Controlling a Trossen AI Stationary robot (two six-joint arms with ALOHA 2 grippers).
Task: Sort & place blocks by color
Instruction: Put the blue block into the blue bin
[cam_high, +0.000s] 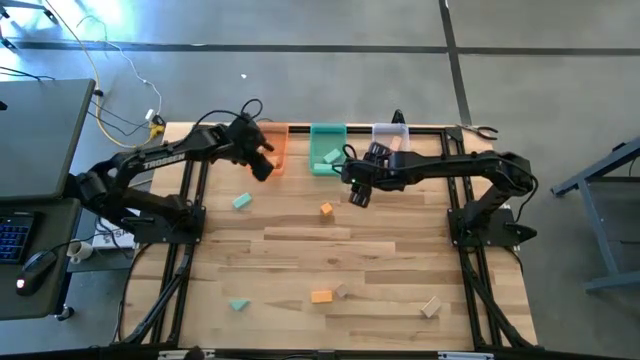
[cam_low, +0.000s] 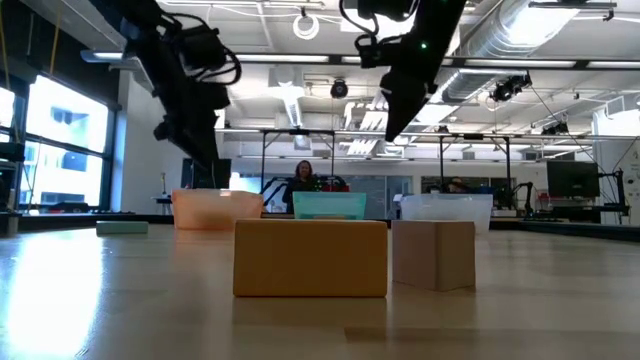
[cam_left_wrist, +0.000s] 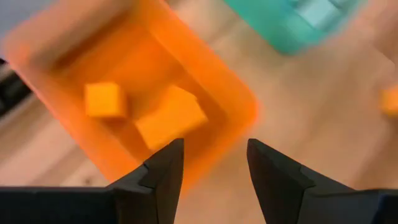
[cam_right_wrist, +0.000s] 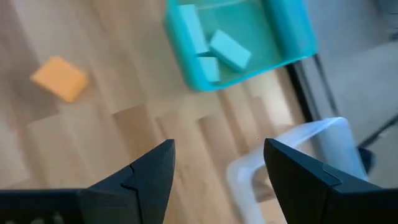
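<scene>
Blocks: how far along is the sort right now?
Done: two orange blocks lie in the orange bin, three teal ones in the green bin, one wood one in the clear bin. In hand: nothing; the left claw and right claw are open and empty. Left on the table: two teal, two orange, two wood.

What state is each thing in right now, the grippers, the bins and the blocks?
left gripper: open, empty, above the orange bin
right gripper: open, empty, near the green bin
orange bin: holds two orange blocks
green bin: holds three teal blocks
clear bin: holds one wood block
loose blocks: lying scattered on the table
</scene>
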